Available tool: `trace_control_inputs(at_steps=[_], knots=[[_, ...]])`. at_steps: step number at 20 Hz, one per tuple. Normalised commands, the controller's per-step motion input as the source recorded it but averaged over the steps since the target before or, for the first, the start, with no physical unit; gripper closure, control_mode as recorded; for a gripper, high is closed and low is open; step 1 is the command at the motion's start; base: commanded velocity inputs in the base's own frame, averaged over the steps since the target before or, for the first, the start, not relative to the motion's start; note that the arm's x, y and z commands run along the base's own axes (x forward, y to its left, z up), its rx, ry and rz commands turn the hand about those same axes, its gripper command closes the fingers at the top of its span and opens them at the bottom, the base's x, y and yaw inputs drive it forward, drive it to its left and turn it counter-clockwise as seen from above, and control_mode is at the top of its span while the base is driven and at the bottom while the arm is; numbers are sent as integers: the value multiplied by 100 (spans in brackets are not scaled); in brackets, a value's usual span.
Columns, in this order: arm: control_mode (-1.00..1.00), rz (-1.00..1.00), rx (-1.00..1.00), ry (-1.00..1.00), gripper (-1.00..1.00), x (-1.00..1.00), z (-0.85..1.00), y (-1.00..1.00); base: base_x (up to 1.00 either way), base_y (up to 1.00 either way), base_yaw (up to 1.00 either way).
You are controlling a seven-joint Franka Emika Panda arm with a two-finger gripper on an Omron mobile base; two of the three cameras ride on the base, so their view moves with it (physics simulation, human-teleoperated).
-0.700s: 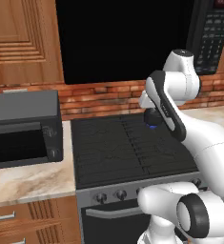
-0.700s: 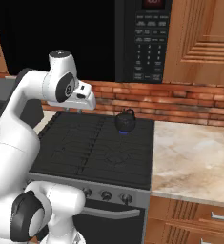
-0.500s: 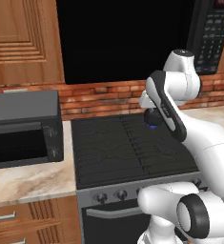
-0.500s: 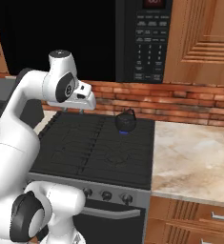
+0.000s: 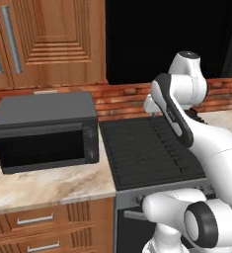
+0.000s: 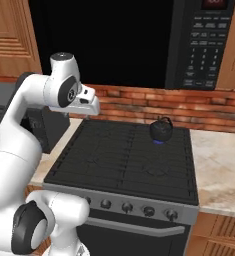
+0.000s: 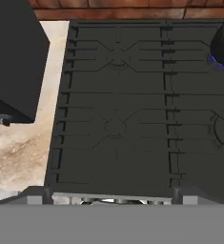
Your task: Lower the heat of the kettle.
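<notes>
Sitting at the stove's (image 6: 124,165) back right corner, kettle (image 6: 161,131) looks glossy, rigid, kinda slippery; I'd leave it, pinch a front knob (image 6: 148,211) instead. Gripper (image 6: 91,106) spread wide, empty.

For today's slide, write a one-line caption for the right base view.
Black kettle on the stove's back right burner, blue flame beneath, white arm raised at left, control knobs untouched.

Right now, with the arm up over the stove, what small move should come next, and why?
Probably bring the hand down and forward toward the knobs on the stove's front panel. The kettle sits on the back right burner over a blue flame, and the gripper hangs high above the grates, far from any knob.
</notes>
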Motion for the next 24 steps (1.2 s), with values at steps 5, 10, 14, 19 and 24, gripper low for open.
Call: trace_control_inputs(at_steps=[5,10,14,19,24], knots=[[100,0,0,0,-100,0,0,0,5,19,0],[100,0,0,0,-100,0,0,0,34,1,0],[100,0,0,0,-100,0,0,0,32,9,0],[100,0,0,0,-100,0,0,0,18,13,-2],[100,0,0,0,-100,0,0,0,3,12,-4]])
